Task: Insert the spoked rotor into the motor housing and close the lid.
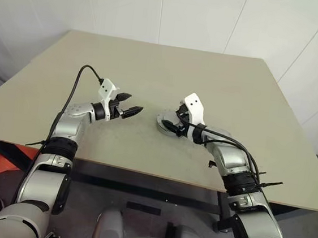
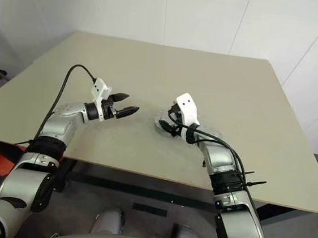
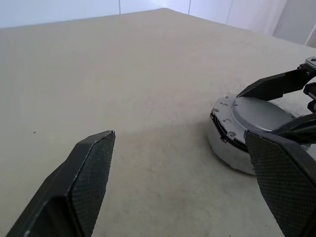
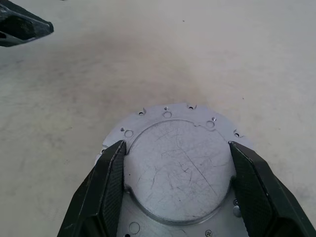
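Note:
A round silver metal piece (image 4: pixel 177 173) with a raised flat centre and small holes around its rim sits on another round part. In the left wrist view this silver piece (image 3: pixel 256 111) sits slightly tilted on a pale round part (image 3: pixel 224 150), with a dark gap between them. I cannot tell whether that pale part is the lid or the motor housing. The spoked rotor is hidden. My right gripper (image 4: pixel 177 144) is shut on the raised centre, one finger on each side. My left gripper (image 1: pixel 131 106) hovers open and empty to the left of it, a short way off.
The beige table (image 1: pixel 153 61) stretches bare behind and beside the parts. Its front edge (image 1: pixel 142 171) runs close under both forearms. An orange object (image 1: pixel 7 157) lies on the floor at the lower left. White walls stand behind.

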Robot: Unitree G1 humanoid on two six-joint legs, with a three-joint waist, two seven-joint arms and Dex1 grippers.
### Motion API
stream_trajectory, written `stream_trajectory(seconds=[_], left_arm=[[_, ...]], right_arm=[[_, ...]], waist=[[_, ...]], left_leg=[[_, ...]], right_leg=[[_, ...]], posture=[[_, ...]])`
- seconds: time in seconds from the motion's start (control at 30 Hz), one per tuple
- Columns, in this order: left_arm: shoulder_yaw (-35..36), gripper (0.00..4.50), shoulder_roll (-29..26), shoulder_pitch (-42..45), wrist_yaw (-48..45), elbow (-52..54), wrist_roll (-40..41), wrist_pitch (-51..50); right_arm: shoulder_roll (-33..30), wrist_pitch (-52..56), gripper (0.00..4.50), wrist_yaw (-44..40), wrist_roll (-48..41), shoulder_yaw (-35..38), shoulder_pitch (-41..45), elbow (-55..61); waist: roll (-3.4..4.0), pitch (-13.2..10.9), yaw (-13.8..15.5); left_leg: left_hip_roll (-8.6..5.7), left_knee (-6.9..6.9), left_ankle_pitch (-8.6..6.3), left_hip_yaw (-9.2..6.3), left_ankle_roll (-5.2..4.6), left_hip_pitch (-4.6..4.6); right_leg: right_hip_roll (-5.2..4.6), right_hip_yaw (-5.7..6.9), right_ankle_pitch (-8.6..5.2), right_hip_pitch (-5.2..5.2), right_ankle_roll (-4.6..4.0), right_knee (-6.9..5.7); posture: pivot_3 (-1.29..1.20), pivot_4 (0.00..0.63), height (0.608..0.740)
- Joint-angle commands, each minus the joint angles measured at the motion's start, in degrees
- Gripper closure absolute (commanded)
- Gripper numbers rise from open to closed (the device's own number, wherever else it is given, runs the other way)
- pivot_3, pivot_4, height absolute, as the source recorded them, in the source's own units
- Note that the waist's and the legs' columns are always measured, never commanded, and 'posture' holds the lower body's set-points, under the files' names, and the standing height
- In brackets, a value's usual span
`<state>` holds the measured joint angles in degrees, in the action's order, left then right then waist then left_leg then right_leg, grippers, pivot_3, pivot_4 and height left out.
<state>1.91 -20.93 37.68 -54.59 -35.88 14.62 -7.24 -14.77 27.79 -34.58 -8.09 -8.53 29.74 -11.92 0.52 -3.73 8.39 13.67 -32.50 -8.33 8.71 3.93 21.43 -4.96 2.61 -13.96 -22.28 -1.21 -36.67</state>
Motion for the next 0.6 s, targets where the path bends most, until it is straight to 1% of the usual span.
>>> stream_trajectory(seconds=[0.03,0.23,0.33,0.6], left_arm=[[0.6,0.07,-0.6,0.6,-0.2,2.0,0.3,0.8],[0.4,0.07,-0.4,1.0,-0.3,1.5,0.2,0.8],[0.4,0.07,-0.3,1.1,-0.4,1.4,0.1,0.9],[0.6,0.07,-0.7,0.7,-0.3,1.8,0.1,0.6]], right_arm=[[-1.1,2.4,1.35,-0.9,-2.5,2.0,0.6,7.1],[-1.8,1.8,1.35,0.6,0.5,0.1,0.6,4.5],[-1.7,0.7,1.35,1.4,2.2,-0.8,0.6,2.1],[-1.5,-0.4,1.35,2.0,3.0,-1.1,0.2,-1.2]], waist=[[0.00,0.0,0.0],[0.00,0.0,0.2],[0.00,0.0,0.1],[0.00,0.0,0.1]], left_leg=[[0.00,0.00,0.03,0.00,0.05,0.08],[0.00,0.01,0.05,-0.01,0.09,0.30],[0.00,-0.01,0.06,-0.01,0.11,0.29],[0.00,-0.02,0.07,-0.02,0.12,0.19]], right_leg=[[0.00,0.01,0.00,-0.08,0.00,0.00],[0.00,0.06,0.00,-0.23,0.01,0.07],[-0.01,0.06,-0.01,-0.23,0.01,0.07],[-0.02,0.06,-0.01,-0.11,0.01,0.05]], posture=[[0.00,0.000,0.740],[0.00,0.000,0.740],[0.00,0.000,0.740],[0.00,0.000,0.740]])
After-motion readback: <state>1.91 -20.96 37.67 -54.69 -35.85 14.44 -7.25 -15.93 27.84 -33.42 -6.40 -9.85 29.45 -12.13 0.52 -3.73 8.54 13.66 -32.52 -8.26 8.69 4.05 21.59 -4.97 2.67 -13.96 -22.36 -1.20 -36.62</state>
